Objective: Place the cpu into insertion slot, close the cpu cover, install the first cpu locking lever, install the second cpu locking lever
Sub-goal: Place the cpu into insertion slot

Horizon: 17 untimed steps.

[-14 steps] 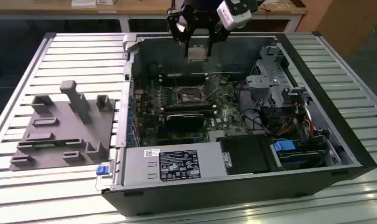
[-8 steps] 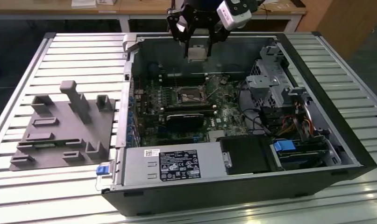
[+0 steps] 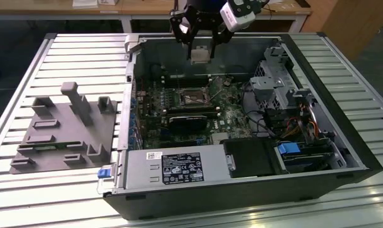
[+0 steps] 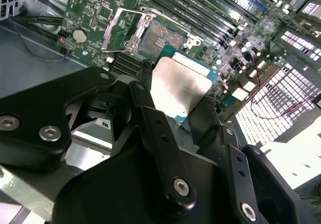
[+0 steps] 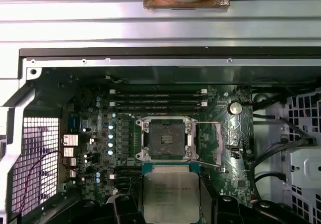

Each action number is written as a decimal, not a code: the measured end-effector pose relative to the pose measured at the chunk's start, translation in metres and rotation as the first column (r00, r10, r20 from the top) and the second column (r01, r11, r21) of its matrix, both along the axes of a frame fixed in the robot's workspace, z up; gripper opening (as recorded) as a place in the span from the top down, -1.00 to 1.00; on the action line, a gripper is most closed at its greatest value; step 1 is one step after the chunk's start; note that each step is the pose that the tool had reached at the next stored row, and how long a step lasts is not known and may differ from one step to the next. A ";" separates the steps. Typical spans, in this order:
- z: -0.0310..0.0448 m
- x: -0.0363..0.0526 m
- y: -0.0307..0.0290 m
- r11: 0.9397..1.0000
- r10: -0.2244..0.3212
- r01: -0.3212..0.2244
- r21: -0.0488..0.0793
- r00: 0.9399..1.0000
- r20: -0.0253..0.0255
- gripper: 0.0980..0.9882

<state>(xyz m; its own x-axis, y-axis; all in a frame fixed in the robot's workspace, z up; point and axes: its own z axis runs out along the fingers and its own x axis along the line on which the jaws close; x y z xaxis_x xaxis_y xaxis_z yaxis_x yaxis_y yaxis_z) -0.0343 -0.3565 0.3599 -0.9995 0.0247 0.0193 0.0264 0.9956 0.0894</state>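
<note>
The pincer (image 4: 176, 101), closed on the cpu (image 4: 183, 81), hides part of the chip's edges behind its black fingers (image 4: 150, 118). The chip hangs clear of the uncovered insertion slot (image 5: 164, 138).

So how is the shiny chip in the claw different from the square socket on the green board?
The cpu has a smooth silvery top; the insertion slot has a dark centre with a metal rim. The cpu hangs in the claw above the green board; the insertion slot sits in the board, uncovered and empty. Both are square and similar in width.
</note>
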 end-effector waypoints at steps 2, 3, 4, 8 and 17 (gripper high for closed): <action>-0.0027 0.0000 0.0000 1.000 0.000 0.000 0.000 1.000 0.000 0.01; -0.0042 0.0000 0.0000 1.000 0.000 0.000 0.000 1.000 0.000 0.01; -0.0055 0.0000 0.0000 1.000 0.000 0.000 0.000 1.000 0.000 0.01; -0.0098 0.0000 0.0000 1.000 -0.004 0.004 0.000 1.000 0.000 0.01; -0.0143 0.0000 0.0000 0.992 -0.127 0.127 -0.001 0.992 0.000 0.01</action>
